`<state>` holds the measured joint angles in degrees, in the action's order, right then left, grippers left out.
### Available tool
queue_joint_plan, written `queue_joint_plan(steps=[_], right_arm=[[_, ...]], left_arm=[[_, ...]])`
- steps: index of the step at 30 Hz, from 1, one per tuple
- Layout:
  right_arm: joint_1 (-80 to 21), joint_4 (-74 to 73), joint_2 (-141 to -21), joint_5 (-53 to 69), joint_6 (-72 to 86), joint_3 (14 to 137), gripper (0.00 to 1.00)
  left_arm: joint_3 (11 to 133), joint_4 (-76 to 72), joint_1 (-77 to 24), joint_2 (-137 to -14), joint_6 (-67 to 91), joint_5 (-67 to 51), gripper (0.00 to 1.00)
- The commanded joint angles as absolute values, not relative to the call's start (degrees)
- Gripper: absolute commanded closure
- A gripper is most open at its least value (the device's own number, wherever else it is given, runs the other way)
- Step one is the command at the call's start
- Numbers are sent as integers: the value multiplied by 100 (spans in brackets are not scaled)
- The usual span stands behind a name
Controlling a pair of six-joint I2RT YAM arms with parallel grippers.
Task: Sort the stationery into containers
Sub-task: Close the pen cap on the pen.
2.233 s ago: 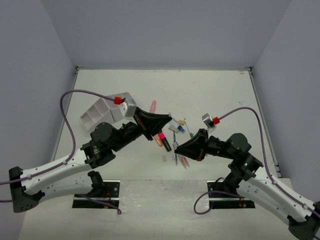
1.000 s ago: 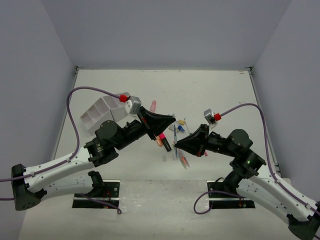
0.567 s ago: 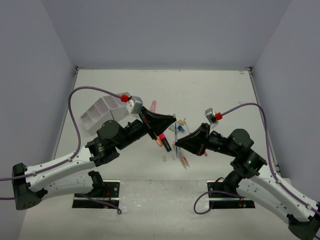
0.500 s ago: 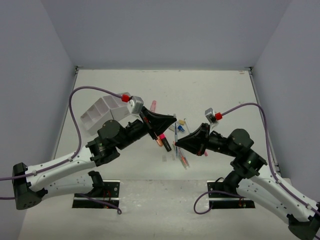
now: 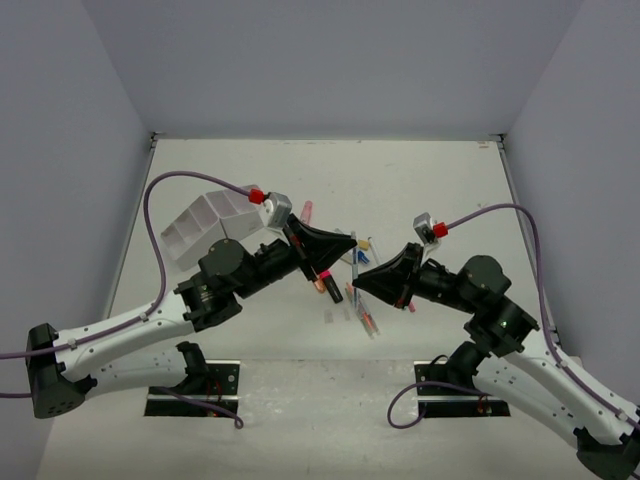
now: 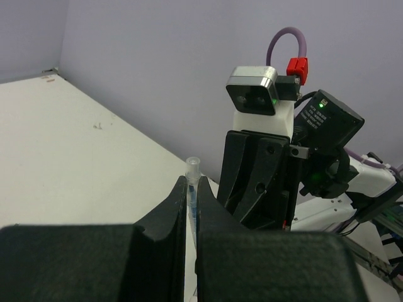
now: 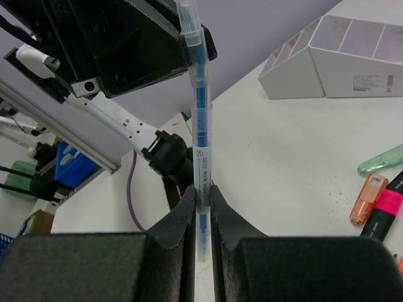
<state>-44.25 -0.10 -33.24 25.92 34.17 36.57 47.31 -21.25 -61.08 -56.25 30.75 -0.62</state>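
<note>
The blue pen was held clear of the table, spanning the gap between the two arms. Its lower barrel was pinched between the closed fingers of the right gripper. Its upper end, clear cap outermost, was clamped in the closed left gripper. Both grippers were thus shut on the same pen, tip facing tip.

Beneath and just beside them, the rest of the stationery was scattered in a loose pile. An orange marker, a pink marker and a green marker could be made out among it. The white trays were set well apart from the pile, at the far left, and nothing could be seen inside their compartments.

The step in hand was judged to be a hand-over of the pen from one arm to the other, probably to the left arm, which was nearer the trays. The next move would call for one grip to be released only while the other was kept firm. The pen would then have to be carried to a compartment and lowered lengthwise, so that it was not caught on a thin wall.
</note>
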Motion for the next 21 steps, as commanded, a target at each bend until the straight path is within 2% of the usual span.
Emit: queue_joint_plan(steps=[1, 9, 21], right_arm=[[-4438, -106, -3349, 2401, 3122, 4150, 100], [-4438, -556, -3454, 2148, 2424, 4676, 100], [-4440, -352, -3551, 2156, 2361, 4756, 100]], left_arm=[[4801, -2026, -6091, -5687, 3226, -273, 100], [5131, -1263, -6091, -5811, 3152, -340, 100], [5344, -753, -6091, -5922, 2965, -308, 100]])
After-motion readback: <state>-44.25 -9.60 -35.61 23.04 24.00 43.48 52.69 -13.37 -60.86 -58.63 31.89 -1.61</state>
